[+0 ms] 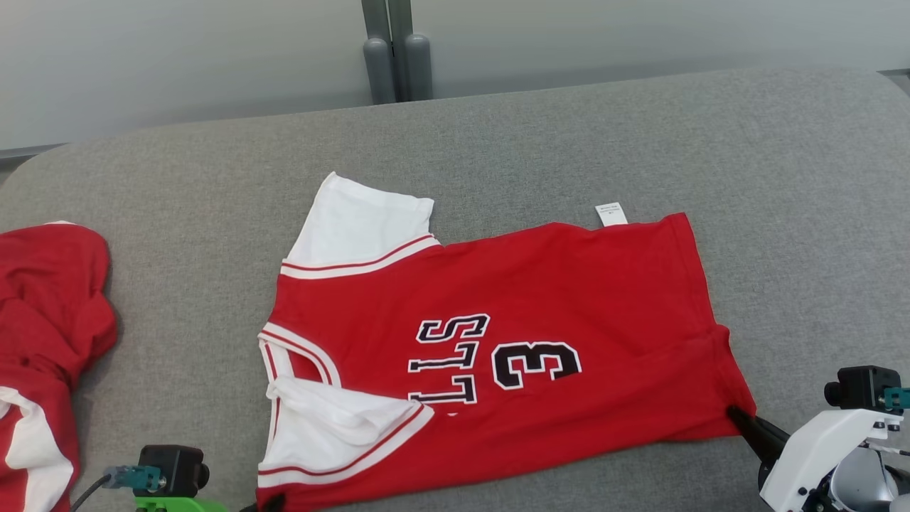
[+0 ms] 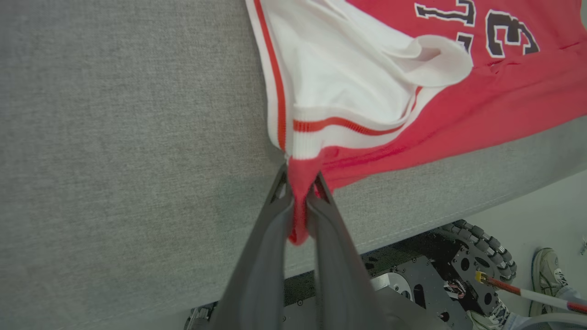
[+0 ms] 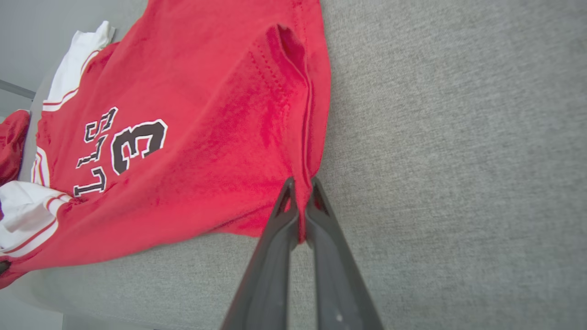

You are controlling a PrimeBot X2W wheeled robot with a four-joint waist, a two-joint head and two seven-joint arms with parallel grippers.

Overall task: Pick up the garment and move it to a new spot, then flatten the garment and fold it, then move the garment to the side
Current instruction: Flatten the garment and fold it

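The garment (image 1: 540, 299) is a red jersey with white sleeves and a black "3", spread sideways on the grey cushion. My left gripper (image 2: 299, 181) is shut on the jersey's (image 2: 458, 114) near corner by the white sleeve; red cloth is pinched between its fingers. In the head view that corner (image 1: 274, 501) lies at the bottom edge. My right gripper (image 3: 300, 185) is shut on the jersey's (image 3: 206, 114) hem corner, and its dark fingertip (image 1: 739, 414) touches the cloth's lower right corner.
A second red and white garment (image 1: 50, 320) lies bunched at the cushion's left end. The grey cushion (image 1: 782, 178) stretches beyond the jersey on the right and at the back. Below the cushion's front edge I see the robot's base (image 2: 412, 284) and a person's shoe (image 2: 548, 270).
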